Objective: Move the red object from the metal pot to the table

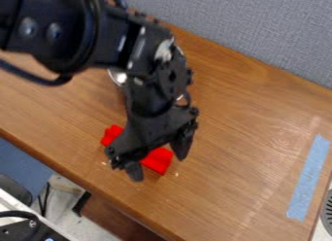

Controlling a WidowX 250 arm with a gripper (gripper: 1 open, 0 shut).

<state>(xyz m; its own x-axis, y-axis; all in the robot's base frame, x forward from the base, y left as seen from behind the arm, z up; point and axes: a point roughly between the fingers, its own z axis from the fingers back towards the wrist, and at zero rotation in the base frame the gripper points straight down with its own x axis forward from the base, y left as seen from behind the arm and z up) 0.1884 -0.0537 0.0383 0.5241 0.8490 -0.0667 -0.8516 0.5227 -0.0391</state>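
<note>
A black, angular robotic hand (158,162) with blocky joints hangs above a brown wood-grain surface (240,138), its fingers spread wide over a bright red, smooth rectangular block (158,159). The block lies on the surface, outside the pot, near the table's front-left edge; the hand covers its middle, leaving both ends in view, and whether the fingertips touch it cannot be told. Behind the arm, a round, shiny steel pot (118,77) with a reflective wall shows only in part, its contents hidden. To the right, lightly scuffed wood offers broad open room between the hand and a flat strip of pale blue tape (309,177) near the right edge. A grey, fabric-like textured panel (259,26) borders the far edge of the surface, while black cables (43,198) show beyond the near-left edge.
</note>
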